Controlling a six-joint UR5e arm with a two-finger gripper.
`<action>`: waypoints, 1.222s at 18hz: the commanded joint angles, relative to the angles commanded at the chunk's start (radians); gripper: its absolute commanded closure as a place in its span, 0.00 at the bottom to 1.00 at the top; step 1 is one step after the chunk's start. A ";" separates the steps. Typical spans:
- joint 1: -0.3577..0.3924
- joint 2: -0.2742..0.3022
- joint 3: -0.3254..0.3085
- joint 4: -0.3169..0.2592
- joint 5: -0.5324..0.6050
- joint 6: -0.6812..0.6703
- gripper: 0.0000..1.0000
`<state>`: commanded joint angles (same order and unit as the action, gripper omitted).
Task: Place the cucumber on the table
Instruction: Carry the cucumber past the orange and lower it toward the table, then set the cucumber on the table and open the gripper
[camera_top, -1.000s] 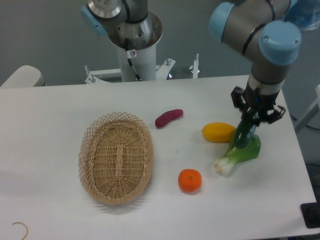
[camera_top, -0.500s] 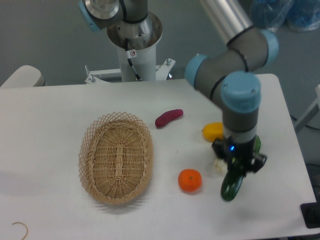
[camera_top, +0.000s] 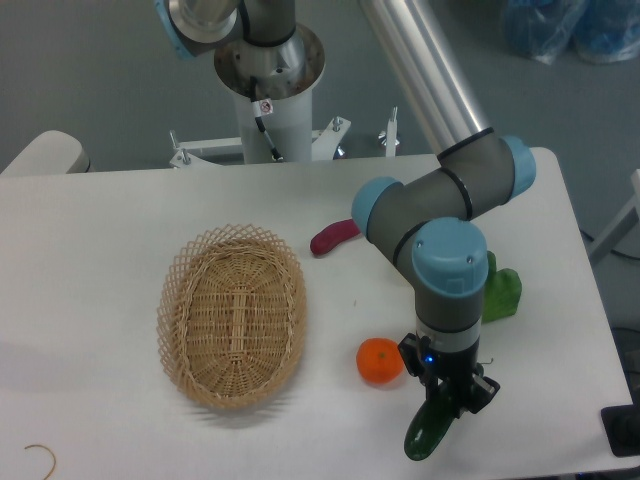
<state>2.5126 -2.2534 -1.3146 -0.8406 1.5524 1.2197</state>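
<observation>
The dark green glossy cucumber (camera_top: 427, 430) hangs from my gripper (camera_top: 447, 396), which is shut on its upper end. The cucumber tilts down to the left, its lower tip close above or at the white table (camera_top: 100, 260) near the front edge, right of the orange. My arm's wrist leaves the gripper's fingers in view from above.
An orange (camera_top: 380, 361) lies just left of the gripper. An oval wicker basket (camera_top: 232, 315) stands at centre left. A purple-red sweet potato (camera_top: 331, 237) lies behind the arm. Green bok choy leaves (camera_top: 502, 295) show right of the wrist. The table's front edge is close.
My arm has carried the cucumber from above the bok choy toward the front and left, and lower. The yellow fruit is now hidden behind the arm.
</observation>
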 joint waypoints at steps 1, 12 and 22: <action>0.003 -0.003 -0.008 0.002 0.002 -0.029 0.78; 0.037 -0.071 0.003 0.008 0.002 -0.172 0.76; 0.028 -0.083 -0.015 0.014 0.003 -0.121 0.72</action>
<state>2.5403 -2.3363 -1.3299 -0.8268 1.5555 1.0983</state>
